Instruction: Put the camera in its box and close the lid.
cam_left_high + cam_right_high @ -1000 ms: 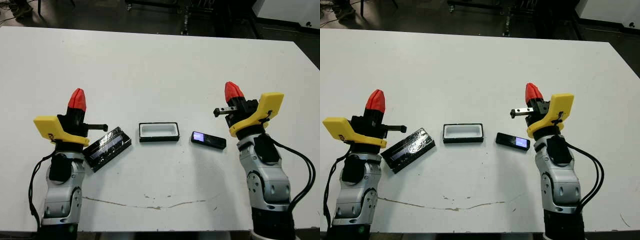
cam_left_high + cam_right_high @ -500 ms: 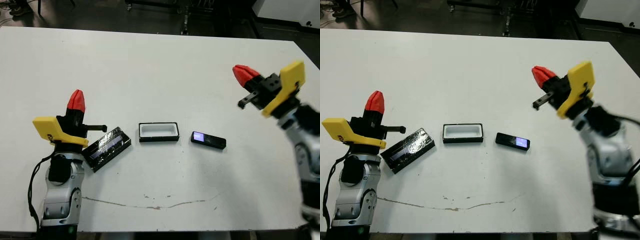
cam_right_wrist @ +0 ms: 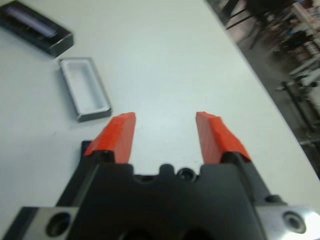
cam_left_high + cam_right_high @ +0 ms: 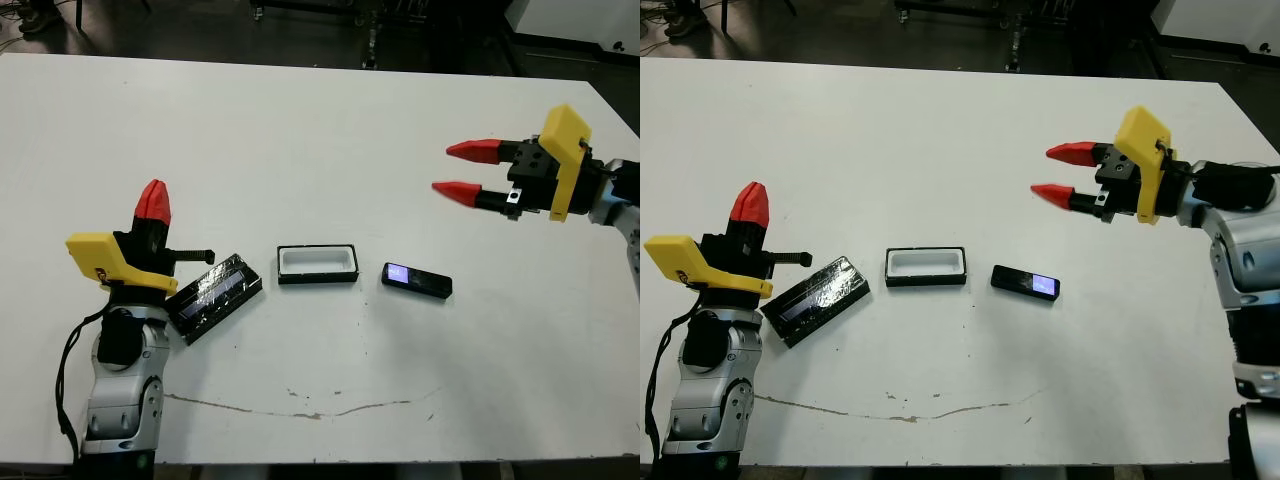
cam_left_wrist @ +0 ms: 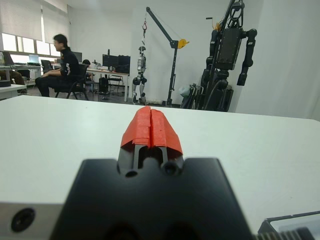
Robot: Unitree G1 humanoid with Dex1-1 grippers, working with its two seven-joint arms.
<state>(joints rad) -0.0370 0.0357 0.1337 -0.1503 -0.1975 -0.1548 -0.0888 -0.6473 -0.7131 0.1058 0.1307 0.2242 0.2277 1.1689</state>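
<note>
The right pincer (image 4: 463, 169), red-tipped fingers spread wide and empty, hovers far and right of the slim black rectangular camera (image 4: 417, 281), well apart from it. The camera lies flat on the white tabletop (image 4: 300, 130), just right of the white-lined black box (image 4: 318, 263); the glossy black ribbed lid (image 4: 214, 297) lies left of the box. Judgement: descend squarely, straddling the camera's narrow sides. The left pincer (image 5: 151, 126) is clenched, empty, beside the lid.
</note>
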